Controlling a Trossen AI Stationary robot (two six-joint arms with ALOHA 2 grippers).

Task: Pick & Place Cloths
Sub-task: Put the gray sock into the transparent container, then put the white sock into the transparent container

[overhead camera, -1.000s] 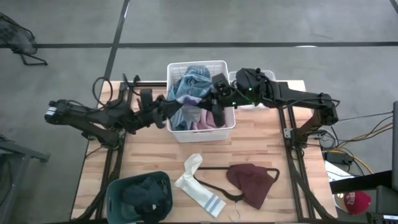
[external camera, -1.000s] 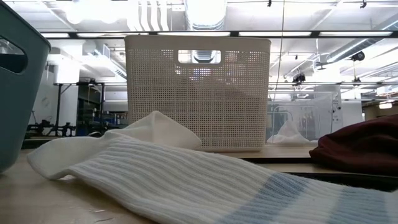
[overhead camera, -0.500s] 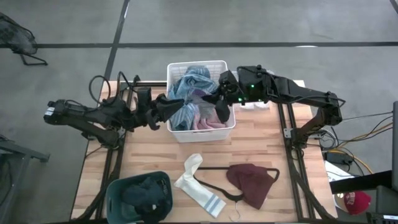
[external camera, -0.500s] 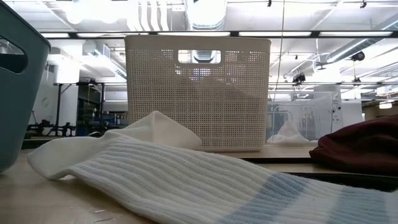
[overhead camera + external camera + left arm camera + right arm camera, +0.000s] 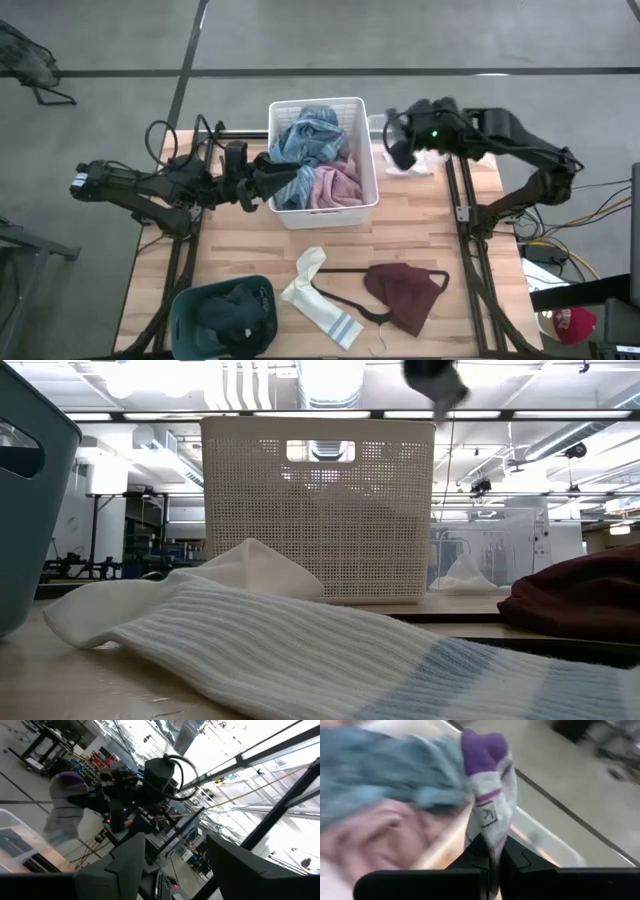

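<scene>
The right gripper [image 5: 490,851] has its two dark fingers pinched tight on a soft white sock with a purple toe and purple stripe [image 5: 487,800], which hangs limp from them; in the high view that gripper [image 5: 400,150] sits just beyond the right wall of the white perforated plastic basket [image 5: 372,170], at the table's far edge. The sock looks light, floppy and easy to snag, so a grip on a bunched fold seems safer than on a loose end. The left gripper [image 5: 262,180] reaches over the basket's left wall; its fingers are part open above the blue-grey cloth [image 5: 310,135] draped there, beside a crumpled pink garment [image 5: 335,187]. Nearer the front lie a white ribbed sock with pale blue stripes [image 5: 320,295], a thin black clothes hanger [image 5: 345,300] and a maroon garment [image 5: 405,292], with a teal plastic bin [image 5: 185,315] holding dark cloths at the front left. Bare wood between basket and front items leaves open room; the basket rim is the edge to clear.
</scene>
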